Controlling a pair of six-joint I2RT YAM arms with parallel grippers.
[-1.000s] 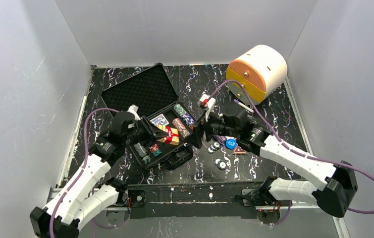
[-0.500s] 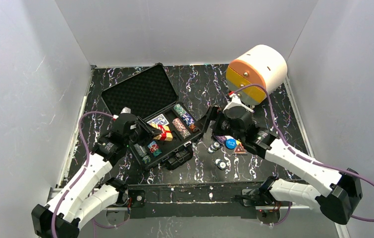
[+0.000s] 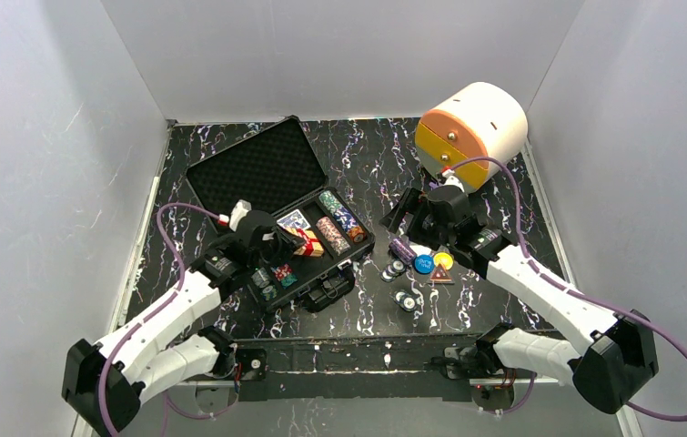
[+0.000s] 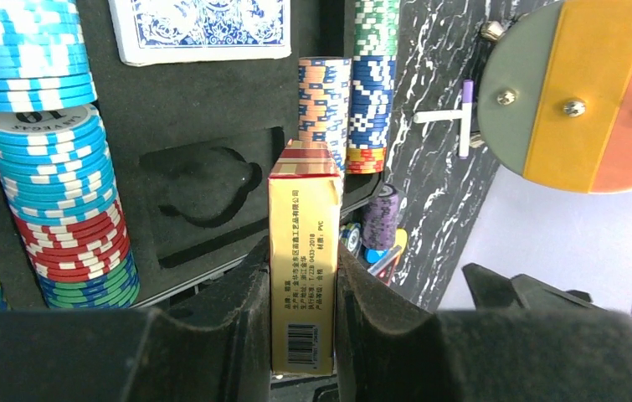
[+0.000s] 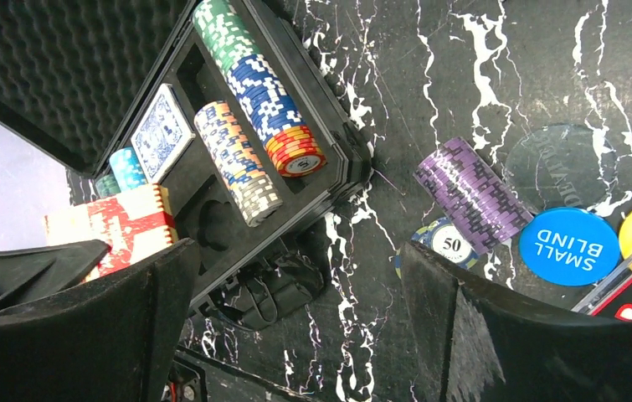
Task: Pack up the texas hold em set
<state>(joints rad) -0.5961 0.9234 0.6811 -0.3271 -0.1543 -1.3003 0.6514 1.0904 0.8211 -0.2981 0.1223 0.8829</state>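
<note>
The black case [image 3: 262,171] lies open, its foam lid leaning back. Rows of chips [image 4: 53,167] [image 5: 254,79] and a blue-backed card deck [image 4: 199,29] [image 3: 293,220] sit in its base. My left gripper [image 4: 302,272] [image 3: 287,244] is shut on a gold-and-red card box [image 4: 302,243] [image 3: 307,241], held over an empty foam recess [image 4: 203,180]. My right gripper [image 5: 295,310] [image 3: 401,215] hangs open over the mat right of the case, holding nothing. A purple chip stack [image 5: 470,194] [image 3: 402,249], a blue SMALL BLIND button [image 5: 568,245] [image 3: 424,265] and a yellow button [image 3: 444,260] lie on the mat.
A cream-and-orange round drawer box [image 3: 471,132] [image 4: 580,92] stands at the back right. Loose chips [image 3: 403,299] and a red triangular piece [image 3: 439,276] lie near the buttons. The case handle [image 5: 274,289] sticks out at the case's near edge. White walls enclose the mat.
My left gripper has lowered the card box over the case base. My right gripper has drawn back from the case's right edge toward the drawer box.
</note>
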